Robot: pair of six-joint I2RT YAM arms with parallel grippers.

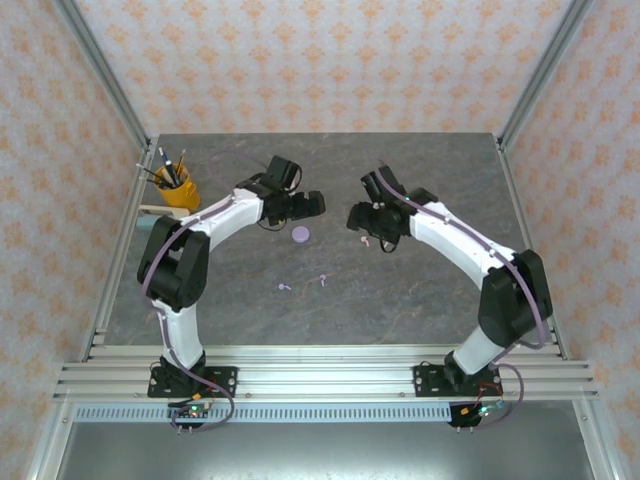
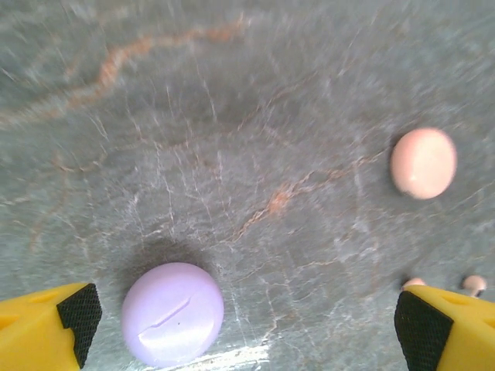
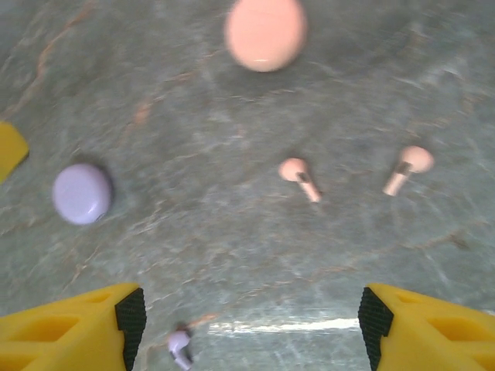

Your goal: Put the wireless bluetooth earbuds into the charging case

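Right pincer [image 3: 251, 332]: spread wide, nothing between the pads, hovering above the surface [image 1: 430, 300]. Left pincer [image 2: 247, 336]: fully spread, empty, hanging over the lilac case [image 2: 172, 313].

Locations, right wrist view:
- Pink earbud A [image 3: 298, 176] lies flat just right of centre.
- Pink earbud B [image 3: 408, 168] lies flat toward 3 o'clock, apart from A.
- The pink case [image 3: 265, 32] sits at 12 o'clock and the lilac case at 9 o'clock.

Top view: purple earbud A [image 1: 285, 287] and purple earbud B [image 1: 323, 280] lie at roughly 6 o'clock of the lilac case, apart from each other.

Both cases look like closed domes with no sockets showing. Judgement: a lid must come open before any bud goes in.

Handling, judged:
- The buds look tiny, very light, hard and smooth.
- They look stiff enough for a gentle pinch, but the rounded head would likely squirt out or skid across the surface if nudged.
- The best hold is across the stem, close to where it meets the head, with the pads square to the stem's long axis.
- The wrist should be turned to match each stem first, since A and B point different ways.
- The pincer should close low, slowly and lightly.
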